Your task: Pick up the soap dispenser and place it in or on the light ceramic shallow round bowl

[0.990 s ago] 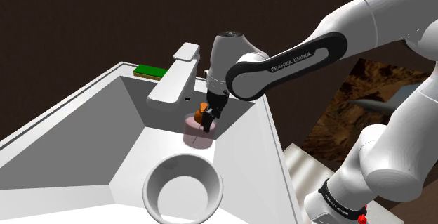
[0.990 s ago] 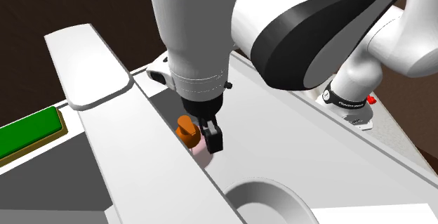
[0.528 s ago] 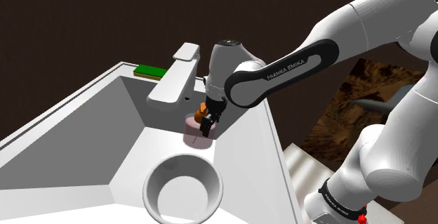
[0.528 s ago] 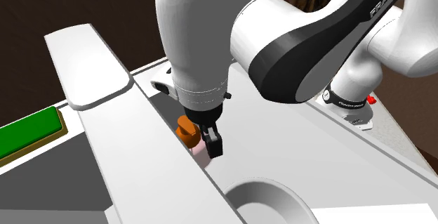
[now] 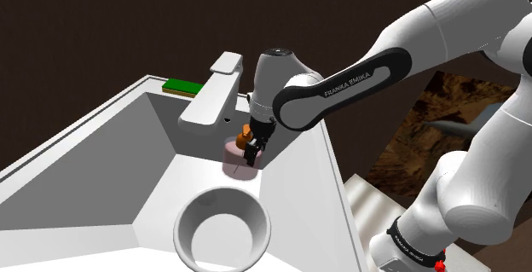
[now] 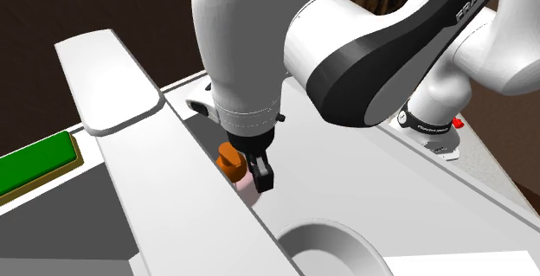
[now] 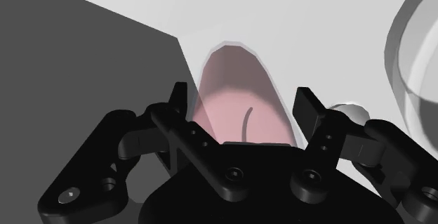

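I am at the grasping step, and nothing has been carried over yet. The soap dispenser (image 5: 239, 163), a pink body with an orange pump top, stands upright on the floor of the sink (image 5: 162, 155), near the bowl (image 5: 182, 228) but clear of its rim, so the lift and the whole transfer to the bowl remain. My gripper (image 7: 242, 103) is down around the dispenser. In the wrist view my two fingers (image 7: 307, 107) stand apart with the pink body between them, each close to its side. I cannot see either one pressing on it, so I judge it bracketed but not held. What is left, as I read it, is to close on the body, raise it clear of the sink floor, move it over the bowl and set it inside. Against the pictures from a second ago, my hand sits lower over the pump top and my forearm has swung a little. Against the pictures from half a second ago I find almost no change in the arm. The dispenser and the bowl lie just where they were.
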